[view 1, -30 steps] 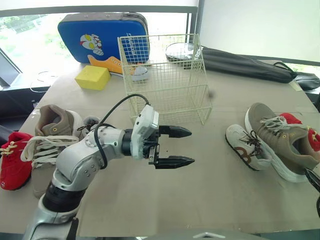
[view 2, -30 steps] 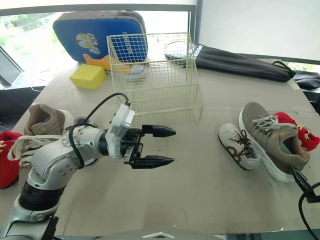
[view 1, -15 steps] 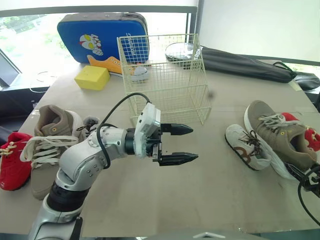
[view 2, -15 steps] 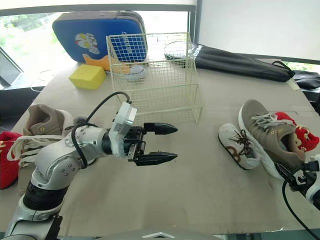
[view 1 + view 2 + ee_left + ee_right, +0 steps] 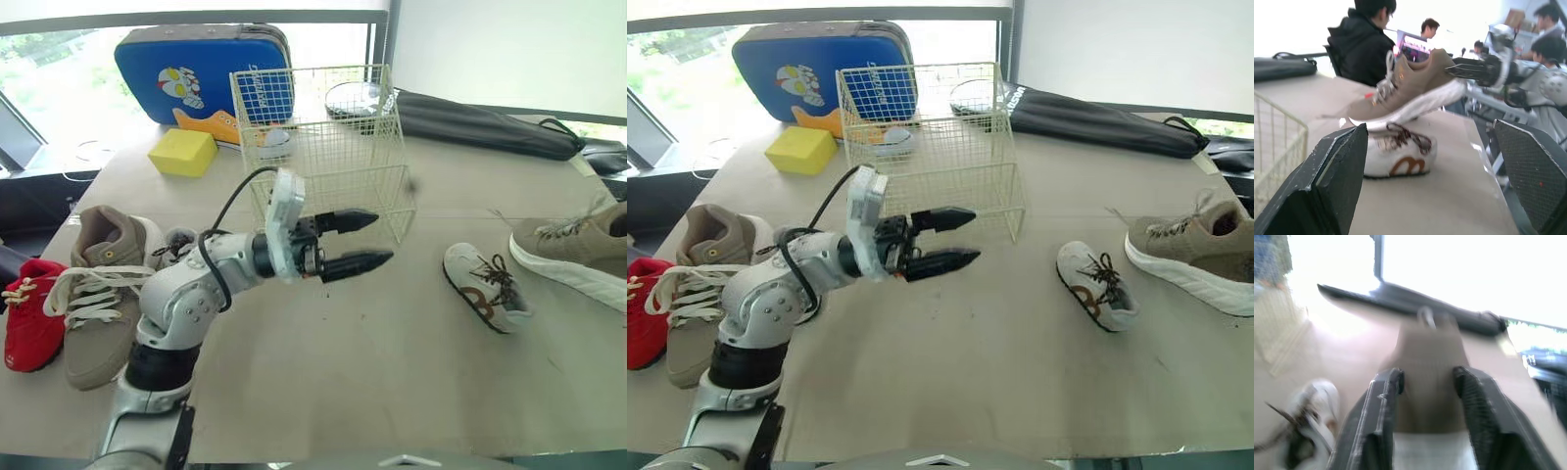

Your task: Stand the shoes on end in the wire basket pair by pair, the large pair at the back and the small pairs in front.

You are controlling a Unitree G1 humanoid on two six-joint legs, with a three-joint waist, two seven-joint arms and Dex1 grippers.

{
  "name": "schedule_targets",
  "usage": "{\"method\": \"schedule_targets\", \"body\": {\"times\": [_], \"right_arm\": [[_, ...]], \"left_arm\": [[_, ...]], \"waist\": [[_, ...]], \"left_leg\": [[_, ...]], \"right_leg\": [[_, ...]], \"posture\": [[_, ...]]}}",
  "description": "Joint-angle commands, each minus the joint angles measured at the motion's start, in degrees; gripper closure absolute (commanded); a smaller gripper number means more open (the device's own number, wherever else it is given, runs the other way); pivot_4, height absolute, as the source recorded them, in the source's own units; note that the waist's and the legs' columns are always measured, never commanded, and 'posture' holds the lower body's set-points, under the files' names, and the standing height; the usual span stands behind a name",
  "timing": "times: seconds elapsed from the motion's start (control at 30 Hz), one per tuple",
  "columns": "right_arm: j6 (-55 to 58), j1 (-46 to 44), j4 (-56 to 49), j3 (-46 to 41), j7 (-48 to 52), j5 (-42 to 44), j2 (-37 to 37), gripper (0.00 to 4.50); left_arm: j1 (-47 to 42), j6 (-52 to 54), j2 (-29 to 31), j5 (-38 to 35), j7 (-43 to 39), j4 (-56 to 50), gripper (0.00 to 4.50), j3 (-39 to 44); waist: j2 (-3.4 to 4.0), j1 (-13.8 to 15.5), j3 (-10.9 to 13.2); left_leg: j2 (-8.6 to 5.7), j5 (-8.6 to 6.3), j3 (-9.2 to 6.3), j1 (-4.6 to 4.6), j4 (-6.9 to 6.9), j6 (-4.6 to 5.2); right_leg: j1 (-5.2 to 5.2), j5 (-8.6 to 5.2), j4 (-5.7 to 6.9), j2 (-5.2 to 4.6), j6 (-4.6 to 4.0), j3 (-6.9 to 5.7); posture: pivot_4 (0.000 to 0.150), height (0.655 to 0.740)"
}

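Note:
The wire basket (image 5: pixel 323 147) stands upright at the back middle of the table. My left gripper (image 5: pixel 382 237) hovers open just in front of it, holding nothing. At the right, a large tan shoe (image 5: pixel 578 250) hangs tilted above the table. My right gripper (image 5: pixel 1427 376) is shut on its heel (image 5: pixel 1427 357), and the left wrist view shows that gripper (image 5: pixel 1474 68) holding the shoe (image 5: pixel 1415 93) up. A small white shoe (image 5: pixel 485 289) with brown trim lies below it. On the left lie the other large tan shoe (image 5: pixel 98 284) and a small red shoe (image 5: pixel 29 313).
A blue case (image 5: pixel 196 69), a yellow block (image 5: pixel 182 151) and a long black bag (image 5: pixel 480 122) sit along the back of the table. An orange and white shoe (image 5: pixel 240 132) lies behind the basket. People (image 5: pixel 1369 44) sit beyond the table's right side.
My right gripper has shut on the large tan shoe and lifted it up and to the right. My left arm has swung up toward the basket, still open.

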Motion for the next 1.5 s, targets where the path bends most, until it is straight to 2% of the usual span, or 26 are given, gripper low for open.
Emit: {"method": "schedule_targets", "body": {"times": [0.03, 0.13, 0.23, 0.37, 0.47, 0.53, 0.63, 0.7, 0.73, 0.87, 0.97, 1.07, 1.27, 1.5], "right_arm": [[2.4, -1.4, -3.3, -3.1, 0.8, 6.1, -6.1, 4.35], [4.1, -3.1, -3.0, -3.0, 1.7, 8.7, -10.5, 4.44], [5.0, -3.2, -2.2, -2.6, 2.8, 7.6, -12.4, 4.44], [4.9, -0.4, -0.5, -0.7, -1.6, 0.5, -7.7, 4.44], [3.8, 1.6, -1.3, -0.1, -2.6, -1.8, -3.4, 3.66], [4.4, 5.2, -3.0, -0.7, -2.1, -1.9, 0.0, 2.67], [7.1, 15.4, -8.2, -5.6, -0.2, 2.9, 5.5, 1.24], [8.0, 21.5, -10.4, -8.7, 0.2, 6.2, 7.8, 0.21], [8.2, 24.6, -11.6, -10.0, -0.1, 7.3, 9.4, 0.06], [8.0, 35.0, -15.7, -11.5, -3.0, 7.9, 15.8, 0.06], [7.0, 37.0, -18.1, -9.7, -8.8, 9.2, 19.9, 0.06], [6.2, 38.2, -21.3, -4.2, -10.8, 6.6, 23.4, 0.06], [5.4, 34.9, -24.1, 11.7, -16.7, -1.1, 26.7, 0.06], [3.2, 29.9, -21.4, 18.8, -21.7, -9.5, 26.3, 0.06]], "left_arm": [[-3.2, 1.4, -0.6, -3.1, 0.9, 1.8, 0.00, 3.0], [-4.2, 1.1, 0.4, -1.7, -0.4, 2.8, 0.00, 2.9], [-3.9, 1.3, 1.2, -1.7, -0.6, 2.0, 0.00, 3.1], [-1.6, 1.3, 3.2, -0.7, -2.1, -1.5, 0.00, 1.8], [-0.7, 2.2, 5.2, -1.5, -5.3, -3.1, 0.00, 0.8], [-0.6, 3.0, 6.7, -1.9, -7.4, -4.2, 0.00, 0.1], [-0.5, 1.4, 10.2, 1.5, -13.2, -5.3, 0.00, -3.2], [-0.8, 0.4, 10.4, 3.1, -14.7, -4.9, 0.00, -4.8], [-1.1, -0.3, 9.9, 3.9, -15.3, -4.5, 0.00, -5.8], [-1.9, -2.4, 6.9, 6.3, -16.3, -2.5, 0.00, -8.4], [-2.0, -3.4, 5.7, 7.7, -17.5, -1.2, 0.00, -9.6], [-2.6, -3.7, 5.0, 8.3, -18.6, -0.3, 0.00, -10.0], [-3.5, -3.5, 5.0, 8.9, -20.2, 0.9, 0.00, -9.8], [-1.8, -2.2, 5.8, 7.8, -18.6, -1.7, 0.00, -8.6]], "waist": [[-0.12, -0.1, 0.0], [-0.34, 0.1, -0.1], [-0.36, 0.5, -0.1], [-0.53, 0.6, -0.2], [-0.41, 0.6, -0.1], [-0.27, 0.6, 0.0], [0.02, 0.6, 0.0], [0.18, 0.5, 0.0], [0.25, 0.4, 0.0], [-0.03, 0.3, 0.1], [-0.04, -0.1, 0.1], [-0.01, -0.2, 0.1], [0.03, 0.1, 0.1], [0.00, 0.1, 0.1]], "left_leg": [[0.01, 0.00, 0.03, 0.00, 0.01, 0.00], [0.03, 0.01, 0.02, 0.00, 0.01, 0.01], [0.00, 0.01, 0.02, -0.05, 0.04, 0.01], [-0.02, -0.01, -0.05, -0.10, 0.03, 0.02], [-0.06, -0.01, -0.01, -0.10, 0.02, 0.01], [-0.08, -0.03, 0.05, -0.09, 0.02, 0.02], [-0.03, -0.04, -0.04, -0.06, -0.01, 0.02], [0.04, -0.04, -0.10, -0.05, -0.07, 0.01], [0.05, -0.04, -0.08, -0.07, -0.07, 0.01], [0.14, -0.20, -0.08, -0.14, -0.14, -0.23], [0.20, -0.22, -0.06, -0.40, -0.14, -0.24], [0.20, -0.24, -0.02, -0.48, -0.18, -0.21], [0.20, -0.24, -0.07, -0.46, -0.21, -0.21], [0.13, -0.23, -0.06, -0.33, -0.14, -0.21]], "right_leg": [[0.03, 0.00, 0.00, 0.00, 0.00, 0.01], [0.02, 0.11, -0.02, 0.05, -0.20, -0.01], [0.00, 0.13, -0.08, 0.01, -0.23, -0.01], [0.00, 0.12, -0.14, -0.05, -0.25, -0.06], [-0.01, 0.12, -0.14, -0.11, -0.25, 0.02], [-0.03, 0.12, -0.11, -0.16, -0.23, 0.07], [-0.03, 0.01, -0.06, -0.17, -0.06, 0.15], [-0.03, -0.03, -0.06, -0.17, -0.01, 0.15], [-0.02, -0.04, -0.07, -0.20, 0.01, 0.18], [-0.01, -0.07, -0.08, -0.28, 0.06, 0.23], [-0.10, -0.08, -0.13, -0.29, 0.07, 0.31], [-0.21, -0.08, -0.16, -0.30, 0.07, 0.38], [-0.45, -0.08, -0.16, -0.30, 0.05, 0.26], [-0.42, -0.07, -0.14, -0.32, 0.06, 0.21]], "posture": [[0.150, 0.7400], [0.150, 0.7400], [0.150, 0.7400], [0.150, 0.7400], [0.150, 0.7400], [0.150, 0.7400], [0.150, 0.7400], [0.150, 0.7400], [0.150, 0.7400], [0.150, 0.7400], [0.150, 0.7400], [0.150, 0.7400], [0.150, 0.7400], [0.150, 0.7400]]}}
